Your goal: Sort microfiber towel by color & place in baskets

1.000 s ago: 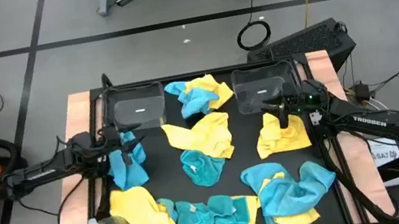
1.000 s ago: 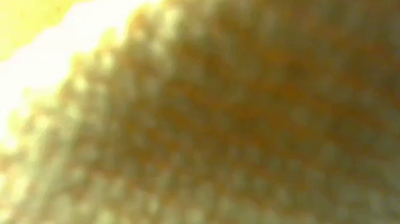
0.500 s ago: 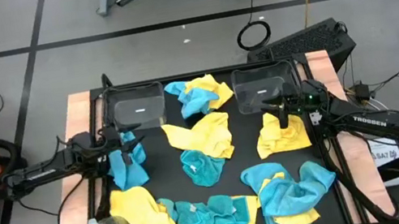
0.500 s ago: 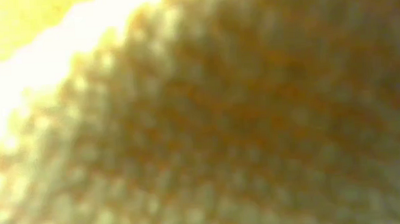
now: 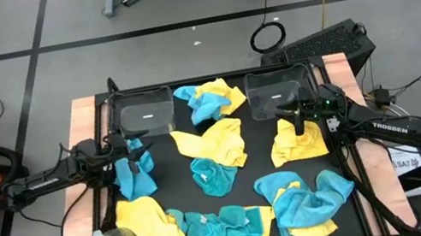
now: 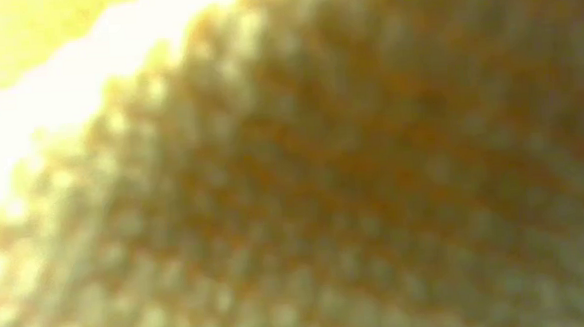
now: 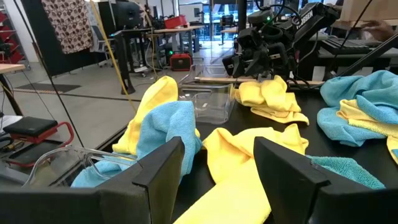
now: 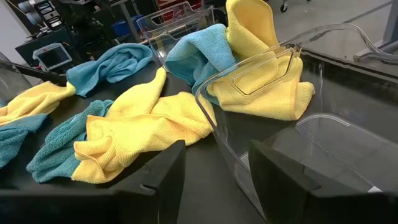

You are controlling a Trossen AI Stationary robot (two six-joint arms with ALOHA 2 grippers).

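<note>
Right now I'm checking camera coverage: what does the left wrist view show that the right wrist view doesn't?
Only the left wrist view shows the right gripper above a yellow towel, and the room behind. Each wrist view looks through the clear wall of the near basket, with nothing seen inside it. Both show open fingers at the picture's bottom, the yellow-and-teal heap and a spread yellow towel on the black table.

A: What's on the table (image 5: 92,113)?

B: Yellow and teal towels (image 5: 227,219) strewn across its black top (thickest along the near edge), plus two clear baskets (image 5: 144,112) at the far side.

A: In the baskets?

B: Nothing visible.
</note>
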